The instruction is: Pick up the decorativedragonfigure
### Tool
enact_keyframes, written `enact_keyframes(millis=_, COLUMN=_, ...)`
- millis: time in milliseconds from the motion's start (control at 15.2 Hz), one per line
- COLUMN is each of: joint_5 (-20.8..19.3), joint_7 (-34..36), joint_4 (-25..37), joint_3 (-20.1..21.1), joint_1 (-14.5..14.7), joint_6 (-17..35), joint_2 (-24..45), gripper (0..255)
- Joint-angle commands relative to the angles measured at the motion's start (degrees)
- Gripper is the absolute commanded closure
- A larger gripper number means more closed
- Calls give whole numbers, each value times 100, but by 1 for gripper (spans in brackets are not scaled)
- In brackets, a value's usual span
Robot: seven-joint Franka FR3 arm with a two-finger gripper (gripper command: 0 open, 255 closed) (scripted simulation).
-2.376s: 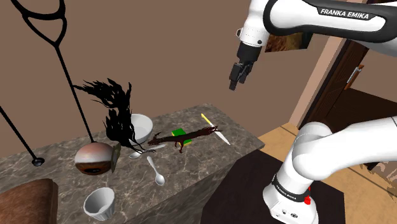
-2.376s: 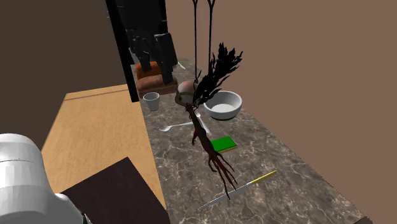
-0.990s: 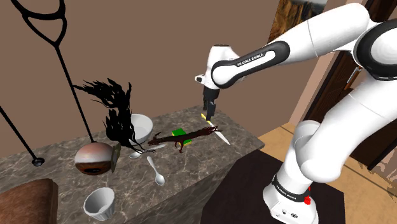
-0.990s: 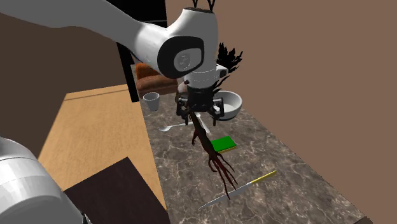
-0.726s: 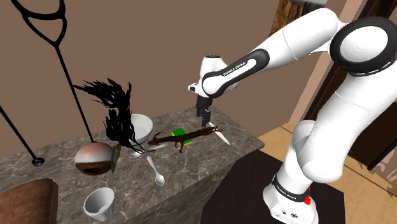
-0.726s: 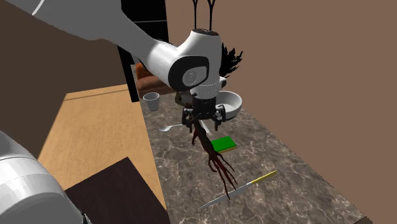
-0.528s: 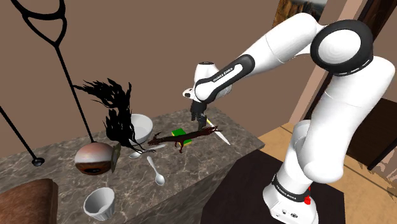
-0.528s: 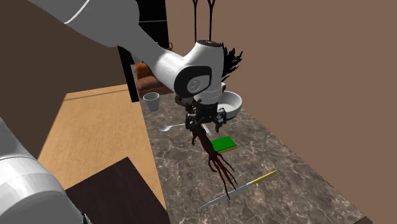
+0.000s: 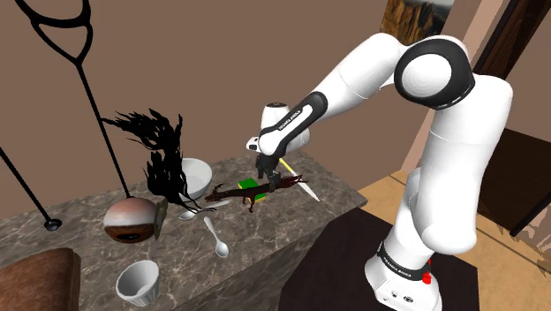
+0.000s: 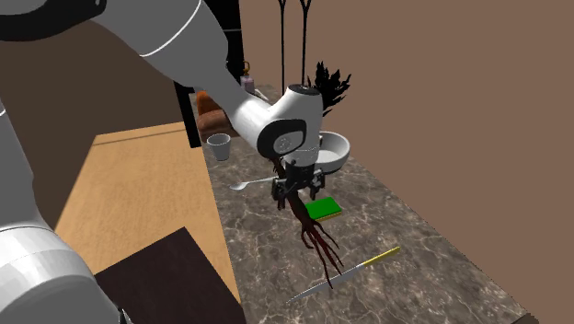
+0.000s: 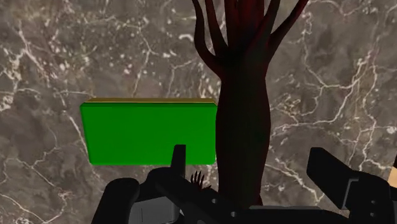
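Observation:
The dragon figure (image 9: 237, 191) is a long dark red body with black spiky wings, lying on the marble counter (image 9: 79, 225). Its thin tail end (image 10: 313, 235) points toward the near end of the counter in the second exterior view. My gripper (image 9: 270, 180) hangs just above the figure's middle (image 10: 296, 190). In the wrist view the open gripper (image 11: 248, 160) straddles the dark red body (image 11: 245, 108), one black finger (image 11: 179, 164) on each side, with a gap between that finger and the body.
A green block (image 11: 149, 130) lies right beside the figure (image 10: 323, 208). A white bowl (image 9: 196, 175), a spoon (image 9: 216, 238), a white cup (image 9: 139, 281) and a brown round pot (image 9: 131, 220) sit around the wings. A yellow-handled knife (image 10: 368, 262) lies near the tail.
The arm has swung toward the shoulder view's left and come down from high above the counter to just over the figure's middle. Nothing on the counter has moved.

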Motion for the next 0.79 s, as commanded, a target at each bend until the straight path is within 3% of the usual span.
enact_keyframes(millis=0, joint_5=105, joint_7=-81, joint_4=11, joint_3=34, joint_1=-17, joint_6=144, joint_2=163, gripper=0)
enact_keyframes(millis=198, joint_5=181, joint_7=-139, joint_4=5, joint_3=63, joint_1=-35, joint_6=253, joint_2=273, gripper=0)
enact_keyframes(millis=264, joint_5=174, joint_7=-138, joint_4=7, joint_3=59, joint_1=-36, joint_6=242, joint_2=263, gripper=255)
enact_keyframes(millis=726, joint_5=174, joint_7=-136, joint_4=1, joint_3=60, joint_1=-34, joint_6=245, joint_2=261, gripper=255)
